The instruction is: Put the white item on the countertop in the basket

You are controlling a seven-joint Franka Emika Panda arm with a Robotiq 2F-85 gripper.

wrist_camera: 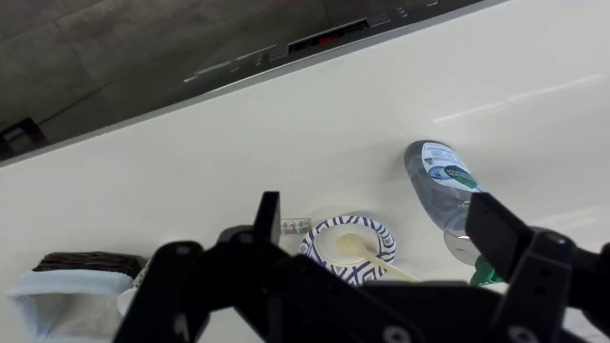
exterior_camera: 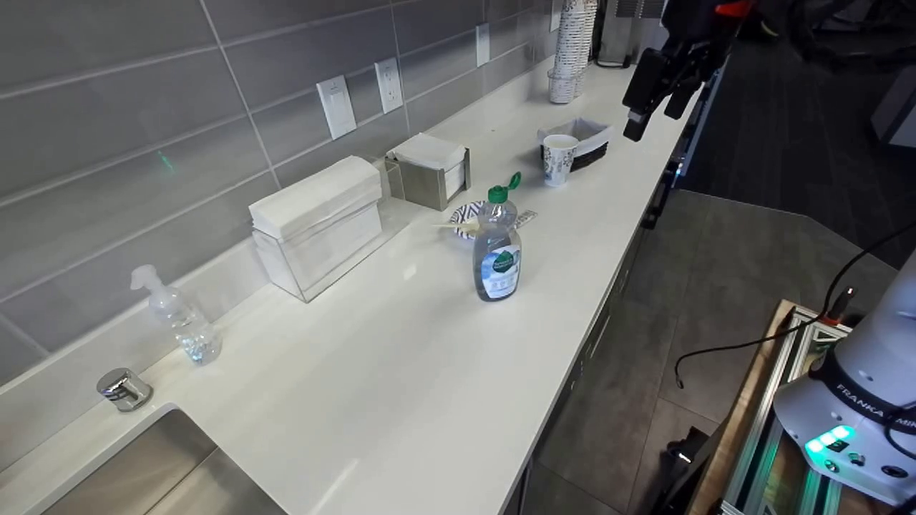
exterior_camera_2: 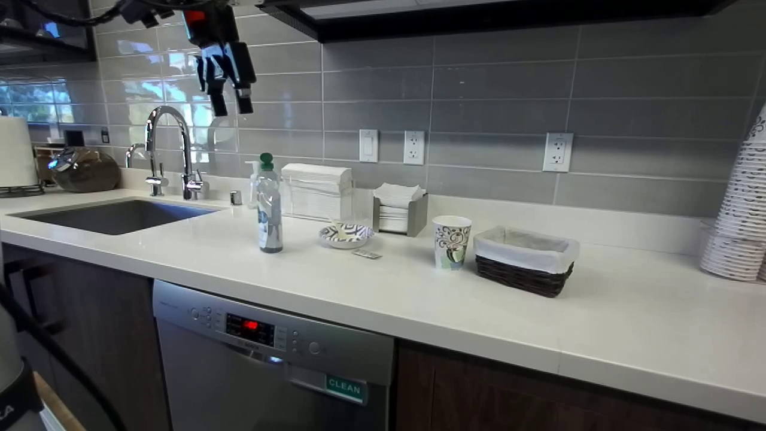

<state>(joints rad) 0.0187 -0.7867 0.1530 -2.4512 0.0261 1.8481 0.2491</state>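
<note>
Hovering above the countertop (exterior_camera: 401, 372) before me: Robotiq gripper (exterior_camera_2: 233, 108), jaws apart.
Flat printed packet (wrist_camera: 295, 226) lies just beside paper bowl (wrist_camera: 387, 240); paper cup (exterior_camera_2: 452, 242) stands beside lined wicker basket (exterior_camera_2: 520, 275).

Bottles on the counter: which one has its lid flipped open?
The green-capped bottle, farther from the wall: its lid stands tipped up. The other, a clear bottle, has a pump top instead.
</note>
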